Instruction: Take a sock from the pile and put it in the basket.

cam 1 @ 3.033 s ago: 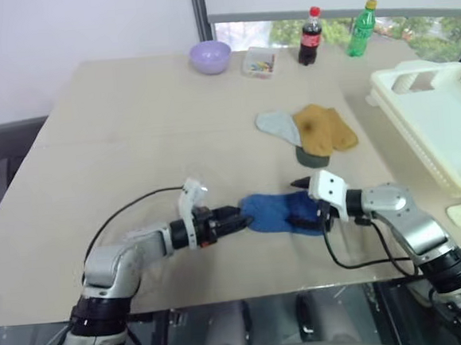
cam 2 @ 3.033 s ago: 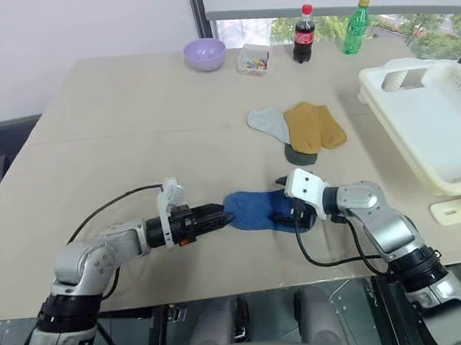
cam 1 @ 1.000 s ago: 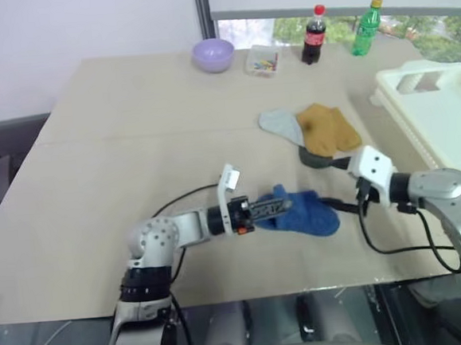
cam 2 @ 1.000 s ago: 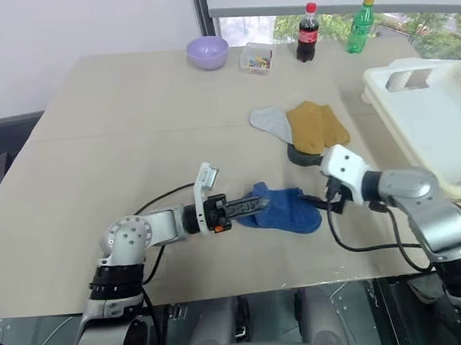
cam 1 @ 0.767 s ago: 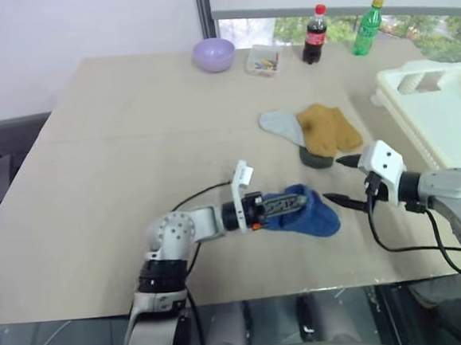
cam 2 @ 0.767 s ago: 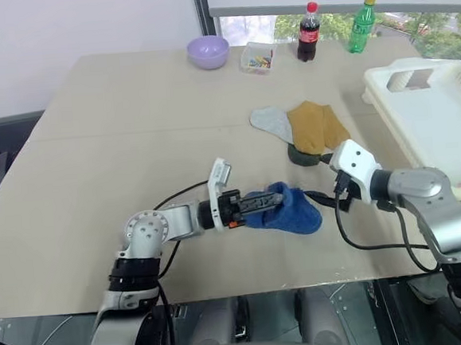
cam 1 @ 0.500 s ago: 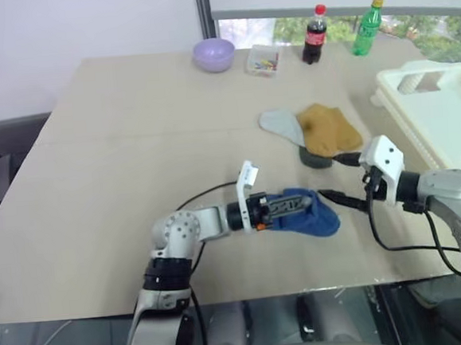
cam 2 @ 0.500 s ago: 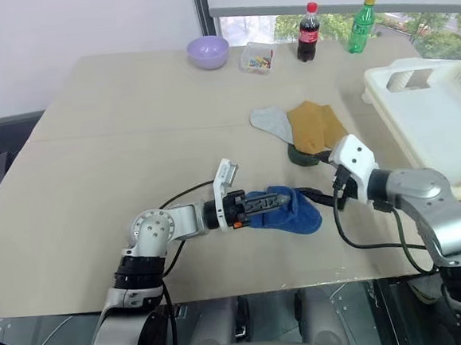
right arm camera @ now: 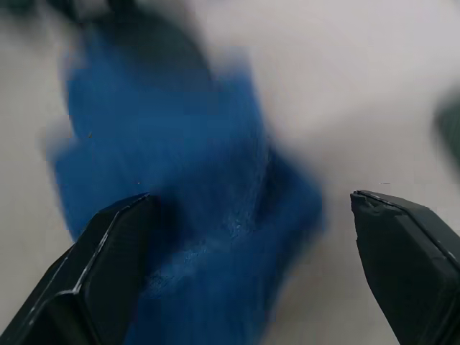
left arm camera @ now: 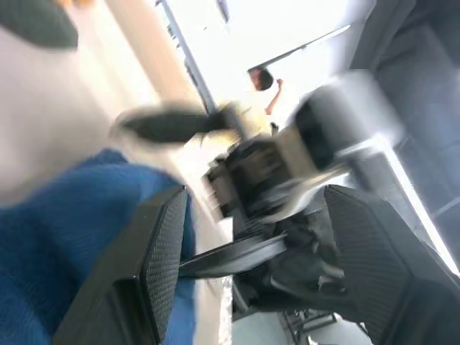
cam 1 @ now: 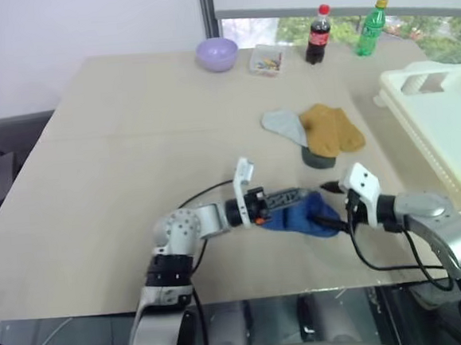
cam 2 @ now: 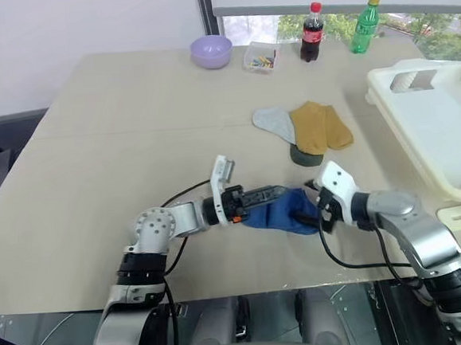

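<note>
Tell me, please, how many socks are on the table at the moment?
4. The blue sock lies nearest the front edge; the pale grey sock, mustard-yellow sock and dark green sock sit together behind it. Others could be hidden underneath.

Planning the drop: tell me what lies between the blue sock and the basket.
My right gripper and its arm. The sock lies on bare table between both grippers, left and right. The basket stands off to the right, and the pile lies beyond the sock, off that line.
</note>
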### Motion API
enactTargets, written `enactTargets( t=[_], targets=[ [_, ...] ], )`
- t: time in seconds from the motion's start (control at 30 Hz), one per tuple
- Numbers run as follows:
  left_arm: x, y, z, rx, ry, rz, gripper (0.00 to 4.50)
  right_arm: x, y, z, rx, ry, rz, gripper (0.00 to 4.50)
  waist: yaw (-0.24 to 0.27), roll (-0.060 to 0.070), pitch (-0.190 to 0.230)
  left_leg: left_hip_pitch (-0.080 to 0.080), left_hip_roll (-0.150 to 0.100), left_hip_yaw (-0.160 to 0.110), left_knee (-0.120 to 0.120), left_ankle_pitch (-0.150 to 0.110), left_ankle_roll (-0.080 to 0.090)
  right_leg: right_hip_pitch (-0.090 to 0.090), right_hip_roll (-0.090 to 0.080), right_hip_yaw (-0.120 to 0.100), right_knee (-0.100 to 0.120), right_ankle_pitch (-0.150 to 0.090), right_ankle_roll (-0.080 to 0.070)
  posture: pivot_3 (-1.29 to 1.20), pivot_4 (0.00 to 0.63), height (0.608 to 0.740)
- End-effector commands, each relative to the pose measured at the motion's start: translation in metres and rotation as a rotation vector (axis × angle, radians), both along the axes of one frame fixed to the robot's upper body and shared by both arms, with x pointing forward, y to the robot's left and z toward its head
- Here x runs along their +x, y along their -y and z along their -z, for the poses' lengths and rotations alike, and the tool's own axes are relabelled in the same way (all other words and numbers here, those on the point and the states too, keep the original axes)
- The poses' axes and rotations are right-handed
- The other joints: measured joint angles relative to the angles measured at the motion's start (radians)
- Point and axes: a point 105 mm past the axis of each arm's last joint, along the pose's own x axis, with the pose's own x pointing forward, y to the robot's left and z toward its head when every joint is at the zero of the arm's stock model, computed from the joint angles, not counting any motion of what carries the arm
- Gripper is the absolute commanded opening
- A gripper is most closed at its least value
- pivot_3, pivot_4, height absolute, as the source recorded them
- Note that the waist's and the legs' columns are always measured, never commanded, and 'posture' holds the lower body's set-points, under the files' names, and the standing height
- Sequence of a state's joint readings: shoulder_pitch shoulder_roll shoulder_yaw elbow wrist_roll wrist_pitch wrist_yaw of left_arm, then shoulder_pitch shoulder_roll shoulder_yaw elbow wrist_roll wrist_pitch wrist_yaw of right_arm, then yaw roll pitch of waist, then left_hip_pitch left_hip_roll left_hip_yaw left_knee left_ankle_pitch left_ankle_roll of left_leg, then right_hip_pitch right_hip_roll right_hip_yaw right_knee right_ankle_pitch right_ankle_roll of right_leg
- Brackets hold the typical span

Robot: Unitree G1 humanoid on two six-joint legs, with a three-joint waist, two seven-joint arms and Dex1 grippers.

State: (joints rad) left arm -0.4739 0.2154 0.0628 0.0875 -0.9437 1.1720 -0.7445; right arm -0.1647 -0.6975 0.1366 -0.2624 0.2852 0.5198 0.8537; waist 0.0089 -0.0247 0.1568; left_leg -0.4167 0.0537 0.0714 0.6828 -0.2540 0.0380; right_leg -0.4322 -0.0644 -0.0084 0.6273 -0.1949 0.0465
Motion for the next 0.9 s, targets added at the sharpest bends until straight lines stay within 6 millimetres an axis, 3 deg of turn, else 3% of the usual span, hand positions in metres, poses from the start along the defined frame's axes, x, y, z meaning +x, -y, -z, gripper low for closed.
enactTargets(
  t=[0.03, 0.17, 0.4, 0.8, 0.9],
  targets=[
    [0.006, -0.018, -0.010, 0.000, 0.055, -0.048, 3.29, 0.000, 0.013, 0.012, -0.074, -0.013, 0.018, 4.46, 0.001, 0.000, 0.000, 0.000, 0.000, 0.000, 0.000, 0.000, 0.000, 0.000, 0.000, 0.000, 0.000, -0.001, 0.001, 0.00, 0.150, 0.729],
    [0.013, -0.051, 0.001, 0.104, 0.063, -0.129, 3.29, 0.002, 0.007, 0.010, -0.060, 0.004, 0.011, 4.46, 0.002, 0.000, 0.000, 0.000, 0.000, -0.001, 0.000, 0.000, 0.000, 0.001, 0.000, -0.001, 0.000, -0.001, 0.002, 0.00, 0.150, 0.729],
    [0.005, -0.073, 0.022, 0.278, 0.070, -0.130, 3.29, 0.003, 0.004, 0.011, -0.064, 0.017, 0.004, 4.46, 0.003, 0.000, 0.000, 0.001, 0.001, 0.000, 0.000, 0.000, 0.000, 0.001, 0.000, 0.000, 0.000, -0.001, 0.002, 0.00, 0.150, 0.729],
    [-0.036, -0.043, 0.039, 0.361, 0.095, 0.088, 3.29, 0.005, 0.003, 0.010, -0.071, 0.037, 0.004, 4.46, 0.002, 0.000, -0.001, 0.001, 0.002, 0.000, 0.000, 0.000, 0.000, 0.001, 0.000, 0.000, 0.000, -0.001, 0.001, 0.00, 0.150, 0.729],
    [-0.042, -0.037, 0.033, 0.320, 0.086, 0.126, 3.29, 0.005, 0.003, 0.010, -0.069, 0.040, 0.006, 4.46, 0.002, 0.000, -0.001, 0.002, 0.002, 0.000, 0.000, 0.000, 0.000, 0.001, 0.000, 0.000, 0.000, -0.001, 0.002, 0.00, 0.150, 0.729]
  ],
)
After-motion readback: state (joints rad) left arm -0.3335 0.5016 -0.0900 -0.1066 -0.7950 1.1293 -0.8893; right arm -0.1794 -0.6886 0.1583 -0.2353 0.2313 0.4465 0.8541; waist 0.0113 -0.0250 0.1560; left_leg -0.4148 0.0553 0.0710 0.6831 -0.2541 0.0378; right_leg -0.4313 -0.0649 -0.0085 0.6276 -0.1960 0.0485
